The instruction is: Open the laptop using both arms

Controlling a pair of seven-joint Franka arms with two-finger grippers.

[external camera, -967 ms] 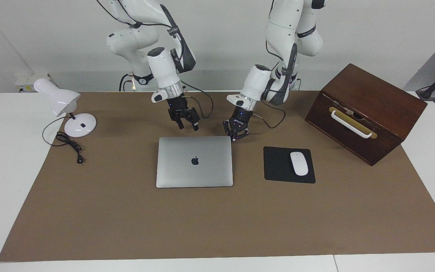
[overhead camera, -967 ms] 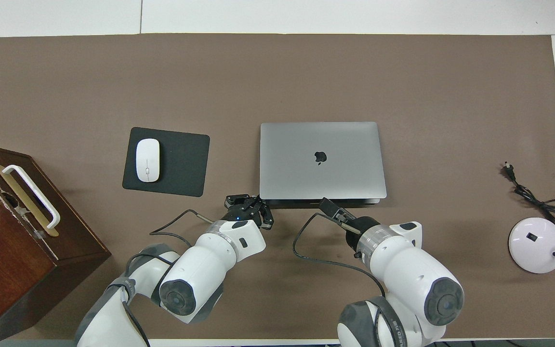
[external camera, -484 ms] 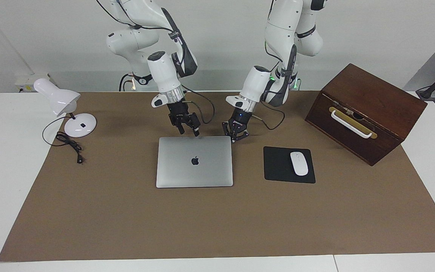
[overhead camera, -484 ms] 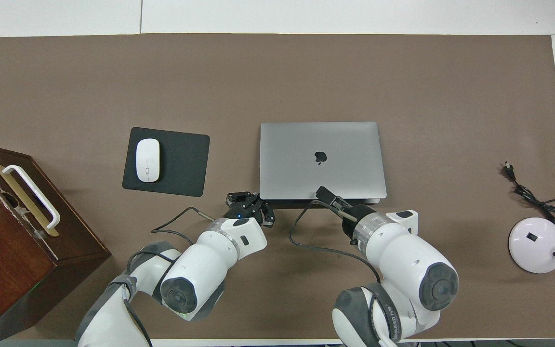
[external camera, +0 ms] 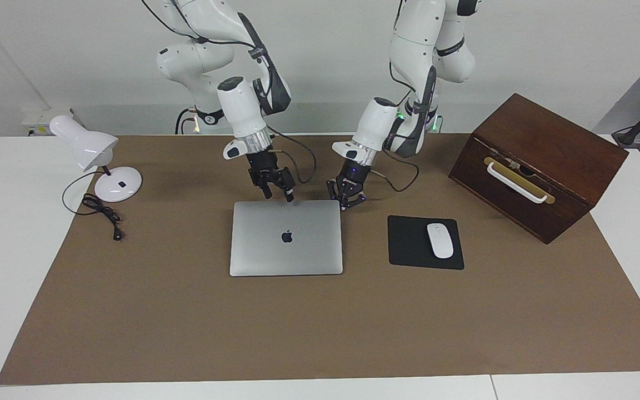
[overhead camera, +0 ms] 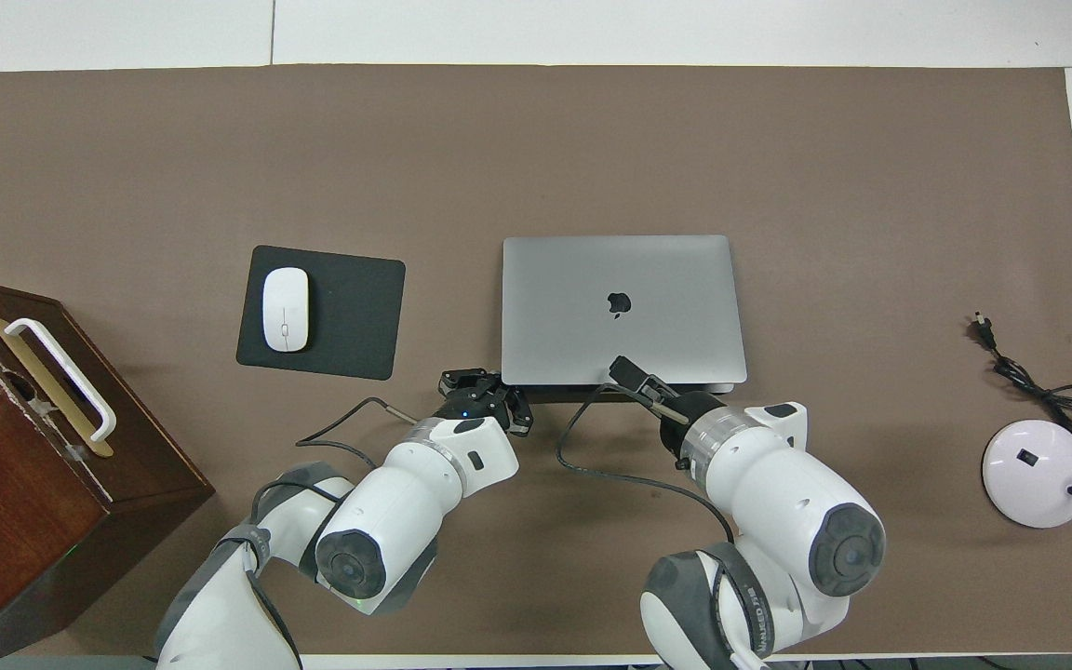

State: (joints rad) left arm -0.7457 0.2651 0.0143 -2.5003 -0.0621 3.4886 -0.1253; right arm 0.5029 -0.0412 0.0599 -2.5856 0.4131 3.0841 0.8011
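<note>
1. With the lid partly raised off its base, the opening itself has begun; both arms are posted at the laptop's edge nearest the robots.
2. The left gripper sits low by the laptop's corner toward the left arm's end of the desk, just off the edge. Its jaws are shut, fingertips together, with nothing between them.
3. The right gripper hangs over the near edge of the lid, one fingertip down at or just above the metal; whether it touches cannot be told, but its jaws are open. It has hold of nothing that shows.
4. The laptop rests partly open in the middle of the brown mat, logo up, beside the mouse pad that carries the white mouse.
5. Left to do, as it seems: catch the lid's edge, steady the base, and swing the lid further up.
6. Farther toward the ends of the desk stand the wooden box and the white lamp, well apart from the work.
</note>
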